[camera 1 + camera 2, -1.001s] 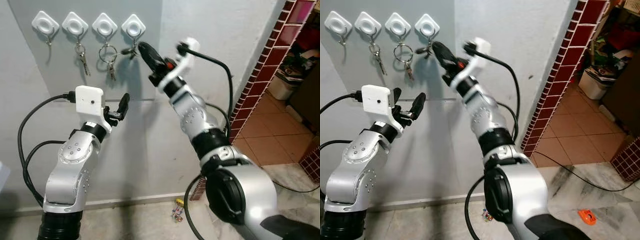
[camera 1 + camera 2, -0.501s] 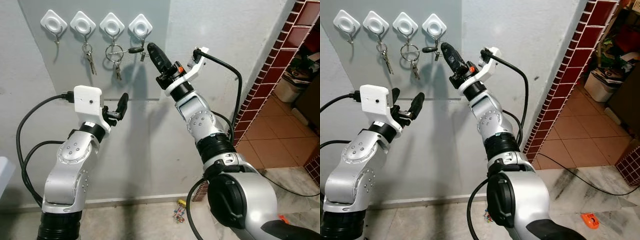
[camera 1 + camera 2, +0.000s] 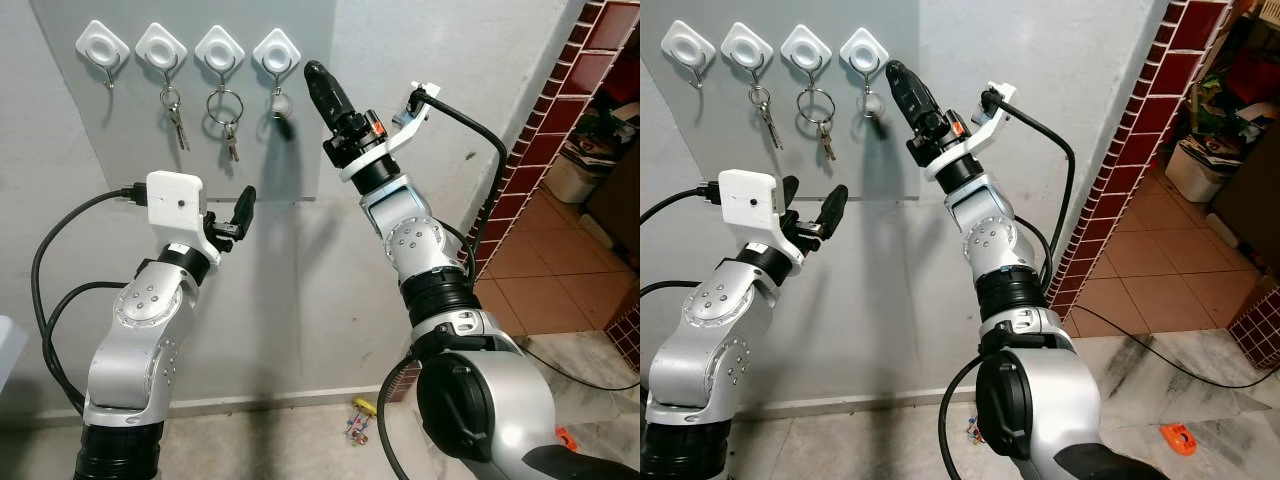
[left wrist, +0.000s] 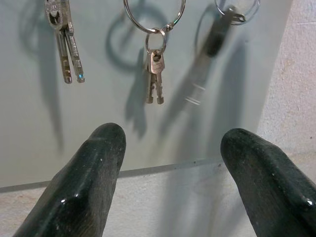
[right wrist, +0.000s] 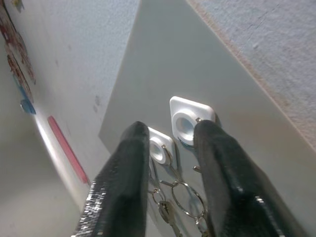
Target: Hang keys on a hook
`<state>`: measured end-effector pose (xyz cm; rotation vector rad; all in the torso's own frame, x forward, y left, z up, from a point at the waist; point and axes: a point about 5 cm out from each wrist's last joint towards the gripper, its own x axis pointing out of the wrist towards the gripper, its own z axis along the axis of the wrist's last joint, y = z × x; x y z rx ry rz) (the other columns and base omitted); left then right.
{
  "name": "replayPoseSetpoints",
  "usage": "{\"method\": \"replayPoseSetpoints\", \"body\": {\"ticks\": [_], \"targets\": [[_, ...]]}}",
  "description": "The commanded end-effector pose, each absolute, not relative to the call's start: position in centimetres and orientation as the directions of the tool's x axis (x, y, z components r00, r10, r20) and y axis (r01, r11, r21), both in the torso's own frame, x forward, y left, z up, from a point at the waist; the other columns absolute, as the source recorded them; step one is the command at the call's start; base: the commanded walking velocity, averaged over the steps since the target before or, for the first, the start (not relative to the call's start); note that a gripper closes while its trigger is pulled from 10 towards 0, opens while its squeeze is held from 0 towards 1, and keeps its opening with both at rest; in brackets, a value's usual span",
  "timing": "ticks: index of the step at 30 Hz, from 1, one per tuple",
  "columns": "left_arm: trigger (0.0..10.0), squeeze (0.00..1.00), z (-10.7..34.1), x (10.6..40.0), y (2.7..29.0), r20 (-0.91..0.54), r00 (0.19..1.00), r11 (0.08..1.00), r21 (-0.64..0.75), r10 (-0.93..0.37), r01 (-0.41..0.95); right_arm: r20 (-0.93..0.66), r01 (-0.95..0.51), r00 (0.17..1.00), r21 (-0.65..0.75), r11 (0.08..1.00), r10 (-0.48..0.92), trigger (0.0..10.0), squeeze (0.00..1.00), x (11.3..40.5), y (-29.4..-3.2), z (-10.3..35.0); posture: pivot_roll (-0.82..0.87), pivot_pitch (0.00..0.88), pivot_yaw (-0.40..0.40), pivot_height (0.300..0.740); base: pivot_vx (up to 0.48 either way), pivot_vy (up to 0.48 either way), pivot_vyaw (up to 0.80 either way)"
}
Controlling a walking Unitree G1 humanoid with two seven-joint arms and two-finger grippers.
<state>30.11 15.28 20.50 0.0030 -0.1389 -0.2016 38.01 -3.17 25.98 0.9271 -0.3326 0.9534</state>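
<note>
Four white hooks in a row on a grey wall panel. Far-left hook carries nothing I can make out. Second hook holds a key pair. Third hook holds a large ring with small keys. Rightmost hook has the task keys hanging from it, blurred (can't resolve detail).

Right gripper is raised just right of the rightmost hook, apart from the keys, fingers slightly parted and holding nothing. Left gripper sits lower, below the hook row, fingers spread wide and empty, pointed at the panel.

Floor by the wall has small colourful litter. Red tiled column on the right.
</note>
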Motion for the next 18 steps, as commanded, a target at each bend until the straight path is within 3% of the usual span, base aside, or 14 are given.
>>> {"method": "replayPoseSetpoints", "body": {"ticks": [1,2,3,4,11,18], "targets": [[10.0,0.0,20.7,29.9,15.4,0.142,0.972,0.982,0.021,-0.19,0.188,0.601,-0.795,0.565,0.58,0.178,0.565,10.0,1.0,36.4,-1.1,23.3,-0.03,0.016,-0.041,0.728,0.0,0.0,0.0],[10.0,0.0,20.7,29.9,15.4,0.142,0.972,0.982,0.021,-0.19,0.188,0.601,-0.795,0.565,0.58,0.178,0.565,10.0,1.0,36.4,-1.1,23.3,-0.03,0.016,-0.041,0.728,0.0,0.0,0.0],[10.0,0.0,20.5,29.8,15.5,0.143,0.972,0.983,0.021,-0.186,0.185,0.589,-0.793,0.57,0.577,0.196,0.573,10.0,0.94,36.2,-1.4,22.7,-0.03,0.016,-0.041,0.728,0.0,0.0,0.0],[10.0,0.0,20.4,29.8,15.6,0.142,0.973,0.983,0.021,-0.183,0.182,0.58,-0.794,0.57,0.571,0.208,0.582,10.0,0.0,36.0,-1.6,22.3,-0.03,0.016,-0.04,0.728,0.0,0.0,0.0],[10.0,0.0,19.1,29.5,16.1,0.113,0.982,0.988,0.041,-0.153,0.149,0.567,-0.836,0.51,0.506,0.215,0.647,10.0,0.0,33.8,-3.1,20.6,-0.03,0.011,-0.04,0.728,0.0,0.0,0.0],[10.0,0.0,17.1,29.3,16.8,0.07,0.991,0.993,0.048,-0.115,0.112,0.47,-0.821,0.547,0.462,0.336,0.693,10.0,0.0,32.3,-5.2,17.6,-0.04,0.004,-0.035,0.728,0.0,0.0,0.0]]}}
